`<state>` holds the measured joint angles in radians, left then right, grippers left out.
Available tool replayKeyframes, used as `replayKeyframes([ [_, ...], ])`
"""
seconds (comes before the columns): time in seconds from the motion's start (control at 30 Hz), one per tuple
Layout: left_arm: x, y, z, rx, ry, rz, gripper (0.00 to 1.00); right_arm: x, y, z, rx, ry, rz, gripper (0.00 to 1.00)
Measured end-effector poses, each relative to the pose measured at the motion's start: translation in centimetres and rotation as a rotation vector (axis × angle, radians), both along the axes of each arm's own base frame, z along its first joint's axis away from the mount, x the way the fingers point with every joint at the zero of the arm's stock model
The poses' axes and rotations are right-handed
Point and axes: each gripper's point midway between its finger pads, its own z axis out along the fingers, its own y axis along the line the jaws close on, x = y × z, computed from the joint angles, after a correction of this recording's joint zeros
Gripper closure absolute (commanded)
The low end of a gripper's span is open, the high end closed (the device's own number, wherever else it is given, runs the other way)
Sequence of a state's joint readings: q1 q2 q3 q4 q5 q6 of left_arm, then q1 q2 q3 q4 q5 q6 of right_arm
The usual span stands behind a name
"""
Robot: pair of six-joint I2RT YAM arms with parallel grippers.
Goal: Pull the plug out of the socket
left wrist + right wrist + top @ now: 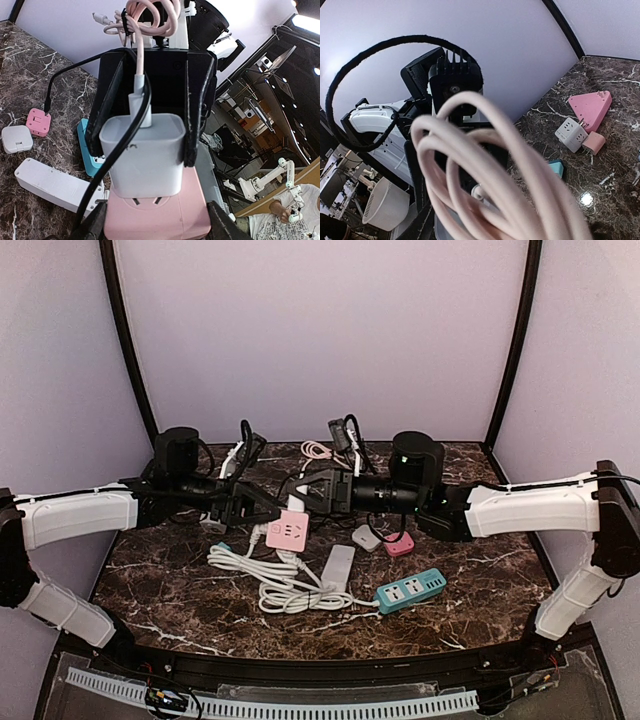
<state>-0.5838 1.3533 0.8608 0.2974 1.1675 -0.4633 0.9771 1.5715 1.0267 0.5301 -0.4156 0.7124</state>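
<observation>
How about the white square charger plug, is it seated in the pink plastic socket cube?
Yes, the left wrist view shows the white square charger plug flush against the pink plastic socket cube, no prongs showing.

left arm [75, 518] extended inward | left pincer [156, 222] gripping | right arm [530, 508] extended inward | right pincer [141, 150] clamped

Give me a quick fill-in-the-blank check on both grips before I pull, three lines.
1. The left gripper holds the ___ socket.
2. The right gripper clamps the ___ plug from both sides.
3. A ___ cable crosses the plug's front.

Missing words: pink; white; black.
</observation>
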Motion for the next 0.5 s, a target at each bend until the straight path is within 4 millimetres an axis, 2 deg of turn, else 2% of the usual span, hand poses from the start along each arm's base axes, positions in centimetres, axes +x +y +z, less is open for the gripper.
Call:
replayKeyframes([
  [0.2, 0.00, 0.00, 0.01, 0.000, 0.000, 0.000, 0.97, 0.00, 0.00, 0.04, 0.001, 0.001, 0.000, 0.99],
  [0.5, -0.11, -0.05, -0.24, 0.006, -0.008, -0.002, 0.98, 0.36, -0.18, -0.23, -0.004, 0.031, -0.010, 1.00],
])
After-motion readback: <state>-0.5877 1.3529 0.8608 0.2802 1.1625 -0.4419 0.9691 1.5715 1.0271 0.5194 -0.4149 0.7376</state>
